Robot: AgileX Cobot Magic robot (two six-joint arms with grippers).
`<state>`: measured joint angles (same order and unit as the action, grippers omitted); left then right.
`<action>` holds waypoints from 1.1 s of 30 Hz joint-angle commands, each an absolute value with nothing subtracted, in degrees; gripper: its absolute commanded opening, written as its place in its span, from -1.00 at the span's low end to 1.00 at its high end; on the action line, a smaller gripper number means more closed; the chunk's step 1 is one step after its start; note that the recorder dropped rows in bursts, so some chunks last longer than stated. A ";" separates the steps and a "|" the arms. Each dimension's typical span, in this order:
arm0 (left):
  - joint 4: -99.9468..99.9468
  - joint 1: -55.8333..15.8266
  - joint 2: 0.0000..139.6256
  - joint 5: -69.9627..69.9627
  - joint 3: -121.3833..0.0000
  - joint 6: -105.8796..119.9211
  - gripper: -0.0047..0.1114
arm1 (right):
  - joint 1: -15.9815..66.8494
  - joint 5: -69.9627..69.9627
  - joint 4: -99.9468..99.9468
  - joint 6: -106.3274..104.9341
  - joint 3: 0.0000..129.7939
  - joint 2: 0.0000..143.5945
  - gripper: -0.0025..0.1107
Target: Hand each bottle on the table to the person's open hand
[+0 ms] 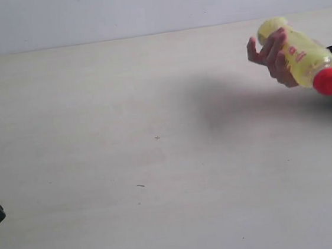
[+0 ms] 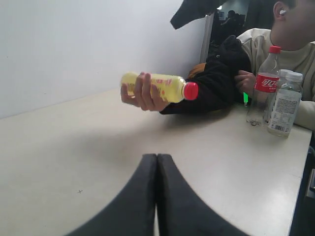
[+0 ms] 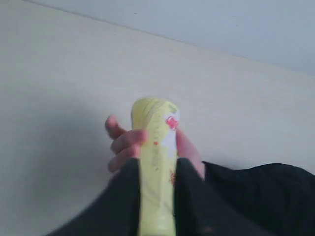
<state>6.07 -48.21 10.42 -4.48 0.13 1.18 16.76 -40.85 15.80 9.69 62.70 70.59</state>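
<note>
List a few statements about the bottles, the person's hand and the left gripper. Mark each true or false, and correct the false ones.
1. The person's hand grips the yellow bottle. True.
2. The yellow bottle's cap is blue. False: it is red.
3. The left gripper has its fingers pressed together with nothing between them. True.
4. The clear red-labelled bottle lies on its side. False: it stands upright on the table, next to a white-labelled bottle.
5. The yellow bottle rests on the table. False: the hand holds it above the tabletop, tilted on its side.
</note>
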 commanded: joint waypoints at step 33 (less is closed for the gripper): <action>6.36 -48.04 10.07 -4.75 0.00 1.19 -0.92 | 16.67 -38.85 0.00 8.53 37.62 24.43 -0.92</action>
